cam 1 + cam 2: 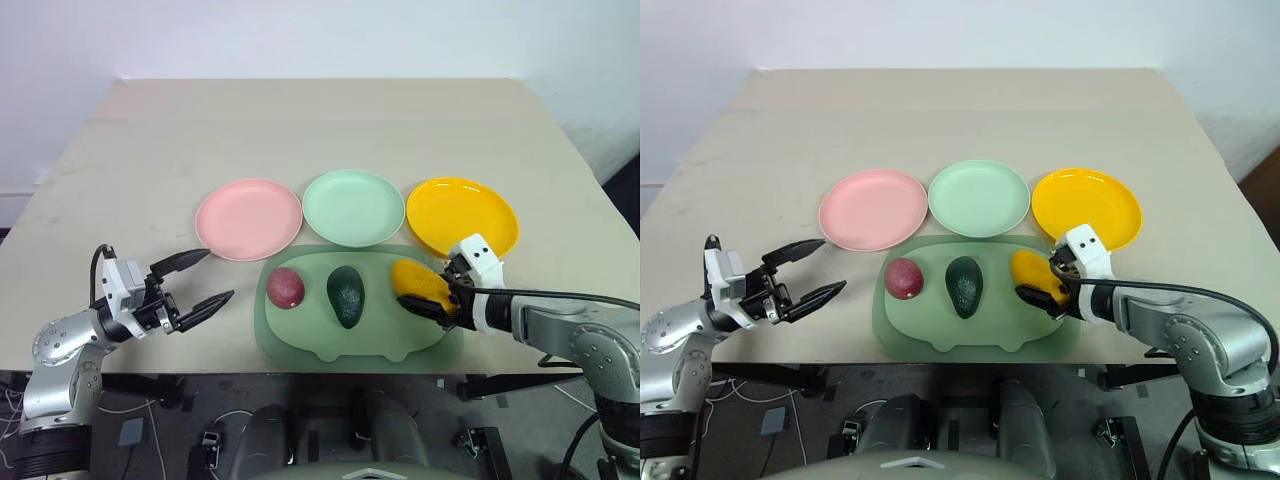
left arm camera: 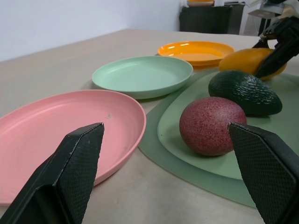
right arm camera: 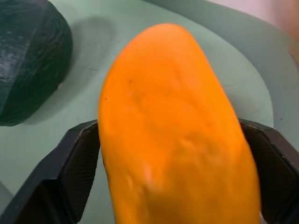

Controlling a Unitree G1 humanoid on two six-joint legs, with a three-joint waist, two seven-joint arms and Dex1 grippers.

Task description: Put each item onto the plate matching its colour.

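The yellow-orange mango (image 1: 418, 279) lies at the right end of the green mat (image 1: 300, 340), just in front of the yellow plate (image 1: 462, 215). My right gripper (image 1: 437, 290) is closing on the mango; in the right wrist view both black fingers (image 3: 70, 172) flank its sides. The dark green avocado (image 1: 346, 295) sits mid-mat and the red-purple fruit (image 1: 285, 288) at the mat's left end. Behind them stand the pink plate (image 1: 248, 218) and the mint green plate (image 1: 353, 207), both bare. My left gripper (image 1: 215, 275) hovers open left of the mat, pointing toward the red-purple fruit (image 2: 210, 126).
The beige table (image 1: 320, 130) stretches wide behind the plates. Its front edge runs just below the mat, and its right edge lies a little beyond the yellow plate.
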